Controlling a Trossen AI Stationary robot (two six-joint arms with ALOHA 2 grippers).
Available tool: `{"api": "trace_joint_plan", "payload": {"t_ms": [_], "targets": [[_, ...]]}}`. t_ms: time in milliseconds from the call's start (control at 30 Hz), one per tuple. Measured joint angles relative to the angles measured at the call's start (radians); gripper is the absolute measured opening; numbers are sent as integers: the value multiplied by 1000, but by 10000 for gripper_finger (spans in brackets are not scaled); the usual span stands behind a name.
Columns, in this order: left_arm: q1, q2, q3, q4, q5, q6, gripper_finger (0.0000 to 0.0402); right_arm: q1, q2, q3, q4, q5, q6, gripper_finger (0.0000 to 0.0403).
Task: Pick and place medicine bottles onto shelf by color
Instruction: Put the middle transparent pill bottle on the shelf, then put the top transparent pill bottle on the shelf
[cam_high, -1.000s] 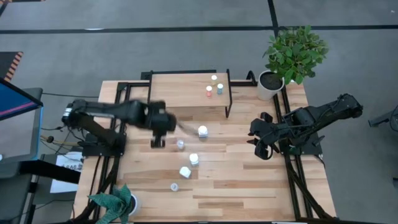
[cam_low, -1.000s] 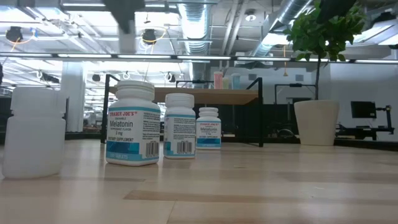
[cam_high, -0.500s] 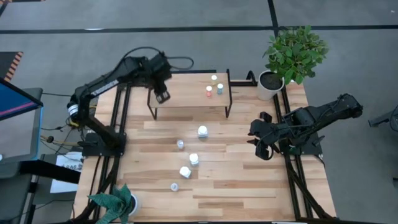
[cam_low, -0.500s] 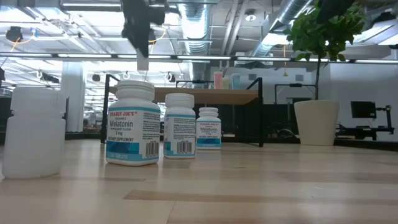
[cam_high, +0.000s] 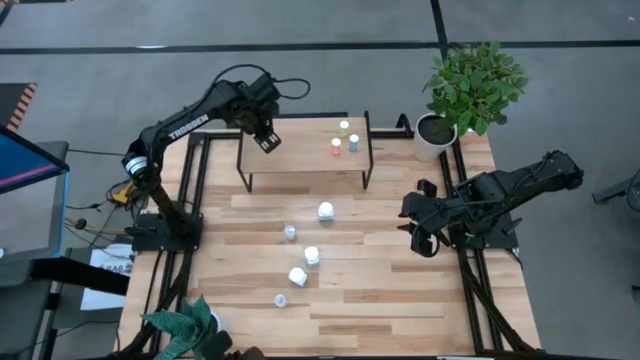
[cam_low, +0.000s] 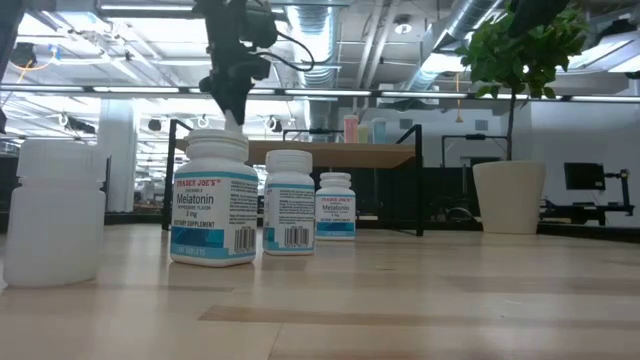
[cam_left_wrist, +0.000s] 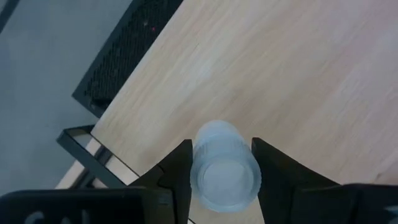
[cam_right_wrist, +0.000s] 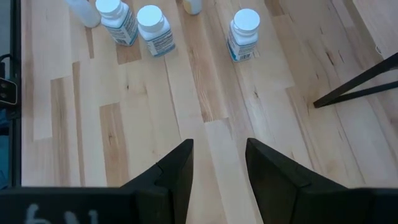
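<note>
Carrying a pale, bluish-white bottle (cam_left_wrist: 225, 176) over the shelf (cam_high: 300, 158), our left gripper (cam_high: 266, 142) hangs above the board's bare end at about nine o'clock of its top, fingers pinching the bottle by its sides with the cap facing the wrist camera. We judge it is held upright this way so it can go straight down onto the wood and stand on its base. Three small bottles already stand bunched at the shelf's three o'clock end: a reddish bottle (cam_high: 336, 147), a greenish-blue bottle (cam_high: 353, 142) and a yellowish bottle (cam_high: 344, 127). The open stretch under our gripper looks kept apart for another colour, which would explain why the load is brought here, well away from that cluster.

On the tabletop (cam_high: 400, 300) five more bottles wait: one white-capped bottle (cam_high: 326, 211) near the centre, and four trailing toward seven o'clock (cam_high: 290, 232) (cam_high: 311, 256) (cam_high: 297, 276) (cam_high: 280, 300). From table height, three of them read as labelled melatonin bottles (cam_low: 213, 200), with a plain white bottle (cam_low: 55, 210) at their nine o'clock.

Our right gripper (cam_high: 421, 240) waits at the tabletop's three o'clock edge, jaws spread and holding nothing, clear of the left arm's reach. A potted plant (cam_high: 468, 85) stands off the shelf's one o'clock corner, another plant (cam_high: 185, 325) at the tabletop's seven o'clock corner
</note>
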Motion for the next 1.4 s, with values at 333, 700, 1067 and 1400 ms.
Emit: {"api": "trace_joint_plan", "payload": {"t_ms": [333, 700, 1067, 1400], "targets": [[-7, 5, 0, 10, 0, -1, 157, 0, 0, 0, 0, 0, 0, 168], [-7, 5, 0, 32, 8, -38, 197, 0, 0, 0, -1, 0, 1, 168], [-36, 5, 111, 66, 17, 40, 202, 0, 0, 0, -2, -4, 3, 168], [-282, 2, 336, -215, 210, 59, 202, 0, 0, 0, -3, -5, 61, 169]]}}
